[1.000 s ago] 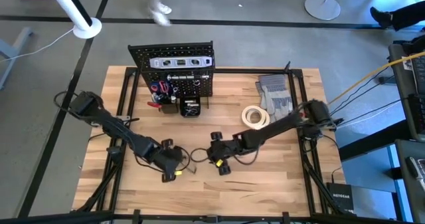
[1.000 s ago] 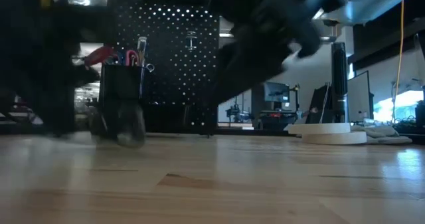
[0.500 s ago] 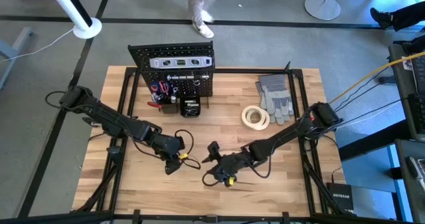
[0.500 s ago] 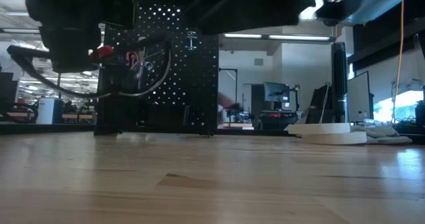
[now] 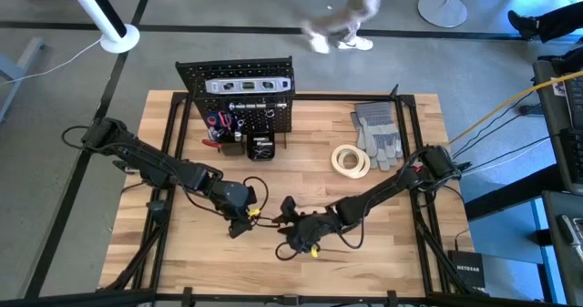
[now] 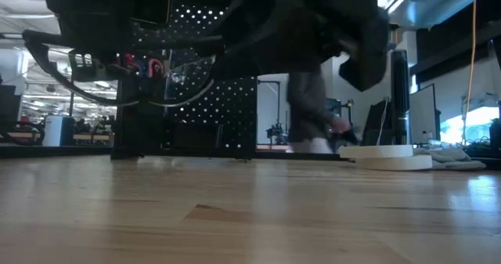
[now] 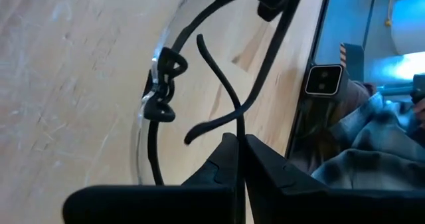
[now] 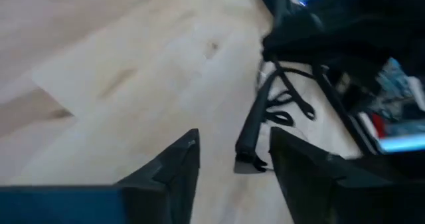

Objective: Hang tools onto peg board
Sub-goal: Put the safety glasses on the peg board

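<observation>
The peg board (image 5: 239, 93) stands at the table's (image 5: 401, 243) far edge. My left gripper (image 5: 239, 223) and right gripper (image 5: 290, 234) sit in front of it, safety glasses (image 5: 261, 212) between them. Tape rolls (image 5: 350, 160) and gloves (image 5: 376, 132) lie right of it.

A light wooden butcher-block table (image 5: 182, 252) carries an upright black perforated metal peg board (image 5: 239, 111) at the back, 2 white tape rolls (image 5: 350, 160) and grey work gloves (image 5: 376, 131) alongside.
</observation>
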You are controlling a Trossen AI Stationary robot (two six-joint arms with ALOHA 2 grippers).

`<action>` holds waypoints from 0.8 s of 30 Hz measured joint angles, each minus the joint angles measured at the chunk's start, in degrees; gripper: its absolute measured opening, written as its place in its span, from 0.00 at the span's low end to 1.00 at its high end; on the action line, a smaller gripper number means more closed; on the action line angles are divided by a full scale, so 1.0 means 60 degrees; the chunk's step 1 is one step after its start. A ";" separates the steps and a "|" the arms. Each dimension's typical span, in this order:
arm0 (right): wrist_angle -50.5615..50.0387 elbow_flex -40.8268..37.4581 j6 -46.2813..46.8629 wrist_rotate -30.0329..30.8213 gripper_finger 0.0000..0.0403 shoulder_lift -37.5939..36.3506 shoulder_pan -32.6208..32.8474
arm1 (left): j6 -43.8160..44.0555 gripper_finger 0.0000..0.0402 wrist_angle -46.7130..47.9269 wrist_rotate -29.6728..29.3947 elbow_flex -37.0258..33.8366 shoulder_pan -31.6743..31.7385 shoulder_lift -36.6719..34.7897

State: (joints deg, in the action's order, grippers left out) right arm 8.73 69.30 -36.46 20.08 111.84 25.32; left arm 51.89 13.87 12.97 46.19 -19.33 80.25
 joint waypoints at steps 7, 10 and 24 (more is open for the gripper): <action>0.0108 0.0000 -0.0045 0.0575 0.28 0.0013 -0.0182 | -0.0055 0.01 -0.0045 0.0062 0.0004 0.0000 0.0000; 0.0109 0.0000 -0.0006 0.0586 0.17 0.0013 -0.0185 | -0.0244 0.01 -0.0201 0.0069 0.0004 0.0000 -0.0004; -0.0291 0.0000 0.1041 0.0473 0.07 0.0013 -0.0164 | -0.0177 0.14 -0.0069 0.0386 0.0011 0.0260 -0.0033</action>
State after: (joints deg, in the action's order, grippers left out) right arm 6.98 69.30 -30.21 22.92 111.92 24.34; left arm 50.83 13.45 15.29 46.26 -17.77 80.05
